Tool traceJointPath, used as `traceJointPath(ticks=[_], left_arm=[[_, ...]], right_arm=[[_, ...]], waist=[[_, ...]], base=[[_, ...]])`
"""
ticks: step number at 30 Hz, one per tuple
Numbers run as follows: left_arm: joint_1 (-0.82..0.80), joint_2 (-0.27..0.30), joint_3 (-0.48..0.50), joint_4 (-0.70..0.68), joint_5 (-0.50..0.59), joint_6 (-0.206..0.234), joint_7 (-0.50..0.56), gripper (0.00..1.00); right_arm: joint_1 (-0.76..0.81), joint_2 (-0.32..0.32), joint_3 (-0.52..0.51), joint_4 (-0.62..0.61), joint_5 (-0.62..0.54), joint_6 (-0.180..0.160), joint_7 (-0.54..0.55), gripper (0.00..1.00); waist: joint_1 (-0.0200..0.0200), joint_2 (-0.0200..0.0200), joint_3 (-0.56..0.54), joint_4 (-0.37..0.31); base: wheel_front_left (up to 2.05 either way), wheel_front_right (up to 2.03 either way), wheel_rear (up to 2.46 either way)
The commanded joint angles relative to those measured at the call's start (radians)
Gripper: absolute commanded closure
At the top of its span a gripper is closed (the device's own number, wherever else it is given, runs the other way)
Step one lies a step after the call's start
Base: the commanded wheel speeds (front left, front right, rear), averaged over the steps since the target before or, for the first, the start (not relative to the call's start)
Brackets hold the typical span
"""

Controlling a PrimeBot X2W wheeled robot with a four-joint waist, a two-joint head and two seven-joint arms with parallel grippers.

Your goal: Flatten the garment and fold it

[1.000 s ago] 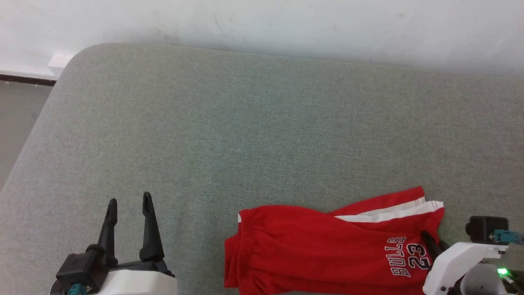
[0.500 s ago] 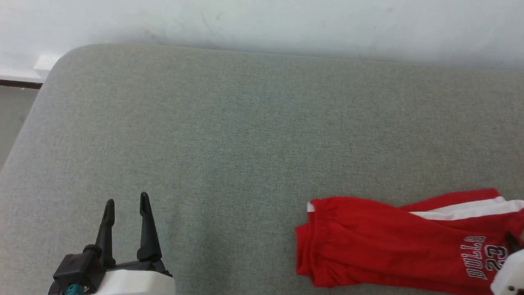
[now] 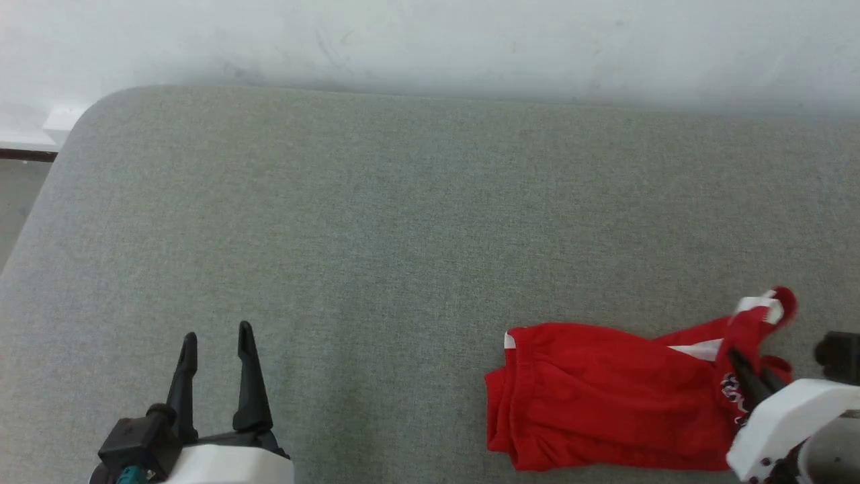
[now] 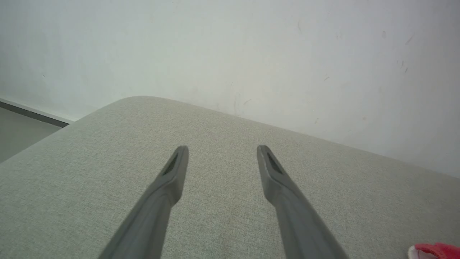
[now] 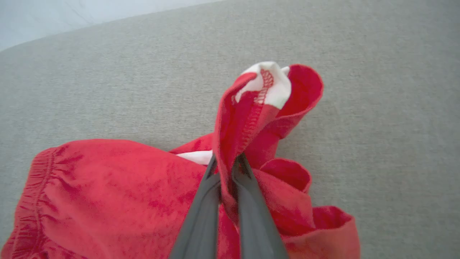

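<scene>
Right gripper (image 5: 228, 159) is pinched tight on a leg corner of the red shorts (image 3: 605, 396), and that corner stands up past the fingertips, its white band curling over. The rest of the shorts lies bunched on the grey padded surface (image 3: 403, 222), near right, elastic waistband toward the left. Left gripper (image 3: 218, 331) hovers well apart on the left, fingers spread wide, holding nothing.

We have open cushion (image 3: 403, 222) from left edge through the middle; shorts (image 3: 591, 396) lie heaped at near right, and the wall (image 3: 430, 40) closes the far side.
</scene>
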Motion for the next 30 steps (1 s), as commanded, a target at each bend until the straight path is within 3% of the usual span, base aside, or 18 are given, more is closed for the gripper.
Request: traceJointPath(ticks=[1, 8, 14, 20, 30], left_arm=[[-0.004, -0.004, -0.004, 0.006, -0.006, -0.003, -0.003, 0.0], [-0.002, -0.01, -0.016, 0.021, -0.013, -0.005, -0.002, 0.0], [-0.002, -0.012, -0.023, 0.034, -0.019, -0.009, -0.002, 0.0], [-0.002, -0.012, -0.03, 0.039, -0.021, -0.008, 0.0, 0.0], [-0.017, -0.013, -0.037, 0.047, -0.028, -0.011, 0.001, 0.0]], right_arm=[[0.016, -0.002, 0.025, -0.024, 0.009, -0.001, 0.006, 1.0], [0.051, -0.002, 0.174, -0.111, 0.05, -0.001, 0.033, 1.0], [0.04, -0.002, 0.312, -0.102, 0.07, -0.001, 0.034, 1.0], [0.016, -0.002, 0.413, 0.008, 0.076, -0.001, 0.016, 1.0], [-0.118, -0.002, 0.508, 0.293, 0.079, -0.001, -0.07, 1.0]], waist=[[-0.0001, 0.0, -0.005, 0.003], [-0.0001, 0.0, -0.019, 0.019], [-0.0001, 0.0, -0.029, 0.034], [-0.0001, 0.0, -0.034, 0.048], [-0.0001, 0.0, -0.017, 0.061]], base=[[0.0, 0.0, 0.0], [0.0, 0.0, 0.0], [0.0, 0.0, 0.0], [0.0, 0.0, 0.0], [0.0, 0.0, 0.0]])
